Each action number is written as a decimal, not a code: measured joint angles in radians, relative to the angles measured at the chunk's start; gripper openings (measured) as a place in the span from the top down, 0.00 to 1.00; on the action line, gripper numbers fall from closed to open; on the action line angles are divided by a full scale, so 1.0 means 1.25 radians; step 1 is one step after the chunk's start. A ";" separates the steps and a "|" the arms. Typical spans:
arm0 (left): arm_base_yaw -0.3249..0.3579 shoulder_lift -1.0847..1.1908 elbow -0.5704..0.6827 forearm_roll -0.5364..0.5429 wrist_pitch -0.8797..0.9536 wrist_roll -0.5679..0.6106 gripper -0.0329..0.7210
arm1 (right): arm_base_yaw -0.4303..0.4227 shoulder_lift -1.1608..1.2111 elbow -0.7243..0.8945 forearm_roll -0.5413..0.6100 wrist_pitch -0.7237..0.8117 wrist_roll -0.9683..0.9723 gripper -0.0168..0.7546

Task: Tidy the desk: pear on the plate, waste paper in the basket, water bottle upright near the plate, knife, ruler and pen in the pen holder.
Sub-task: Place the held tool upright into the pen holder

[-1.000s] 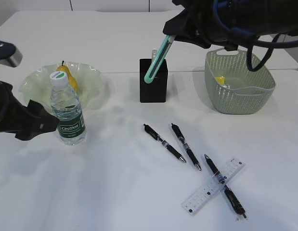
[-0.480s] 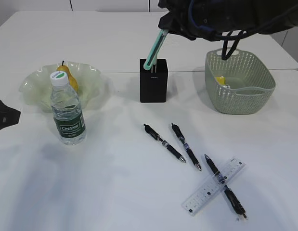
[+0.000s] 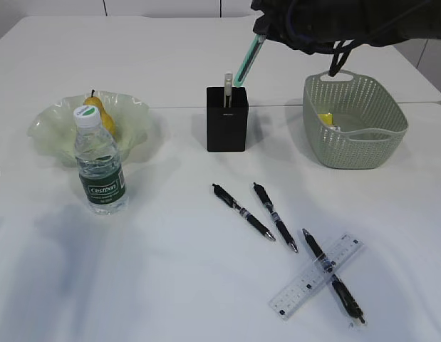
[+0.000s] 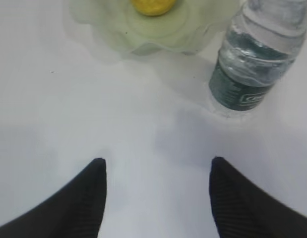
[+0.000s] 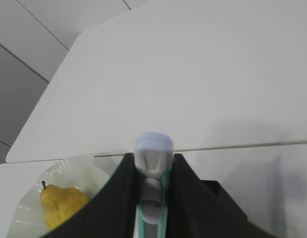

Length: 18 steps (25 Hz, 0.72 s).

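Mint-green and slim, the plastic utility knife (image 3: 246, 63) hangs tilted in the right pincer (image 5: 152, 196), clamped between the jaws by its upper end, its lower tip just above the matte black square pen holder (image 3: 227, 119) at about twelve o'clock on the white tabletop (image 3: 156, 263); that slant looks chosen to drop the blade end into the opening, beside the one white-tipped item already standing inside. The left pincer (image 4: 155, 191) is empty, jaws spread, well above bare surface near the clear plastic water bottle with the dark green label (image 3: 101, 162), which stands upright at nine o'clock, just in front of the pale green ruffled glass plate (image 3: 53, 125) carrying the one yellow pear (image 3: 99, 112). The sage-green woven-pattern basket (image 3: 355, 135) at two o'clock holds something yellow and white, presumably the waste paper. Three black pens (image 3: 242, 211) lie at five o'clock, the last crossing the one transparent ruler (image 3: 305, 286).
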 joint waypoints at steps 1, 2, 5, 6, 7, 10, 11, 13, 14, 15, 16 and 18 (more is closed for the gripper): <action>0.011 0.000 0.000 0.007 0.000 -0.012 0.35 | 0.000 0.009 -0.012 0.000 0.000 -0.008 0.82; 0.024 0.000 0.000 0.010 0.001 -0.019 0.35 | 0.000 0.019 -0.024 0.000 0.000 -0.012 0.82; 0.054 0.000 0.000 0.016 0.001 -0.032 0.35 | 0.000 0.048 -0.043 0.001 0.000 -0.019 0.82; 0.060 0.000 0.000 0.015 0.001 -0.035 0.35 | 0.000 0.055 -0.045 0.001 0.000 -0.021 0.82; 0.066 0.000 0.000 0.015 0.001 -0.036 0.35 | 0.000 0.065 -0.046 0.001 0.000 -0.023 0.82; 0.068 0.000 0.000 0.016 0.003 -0.038 0.35 | 0.000 0.089 -0.058 0.001 0.000 -0.035 0.82; 0.068 0.000 0.000 0.016 0.003 -0.038 0.35 | 0.000 0.096 -0.065 0.001 0.000 -0.035 0.82; 0.068 0.000 0.000 0.016 0.004 -0.038 0.35 | 0.000 0.116 -0.081 0.001 0.000 -0.036 0.82; 0.068 0.000 0.000 0.016 0.004 -0.038 0.35 | 0.000 0.123 -0.088 0.001 0.000 -0.038 0.82; 0.068 0.000 0.000 0.016 0.004 -0.038 0.35 | 0.000 0.130 -0.095 0.001 0.000 -0.038 0.82; 0.068 0.000 0.000 0.016 0.004 -0.038 0.35 | 0.000 0.134 -0.103 0.003 0.000 -0.038 0.82; 0.068 0.000 0.000 0.016 0.004 -0.038 0.35 | 0.000 0.139 -0.116 0.003 0.000 -0.038 0.82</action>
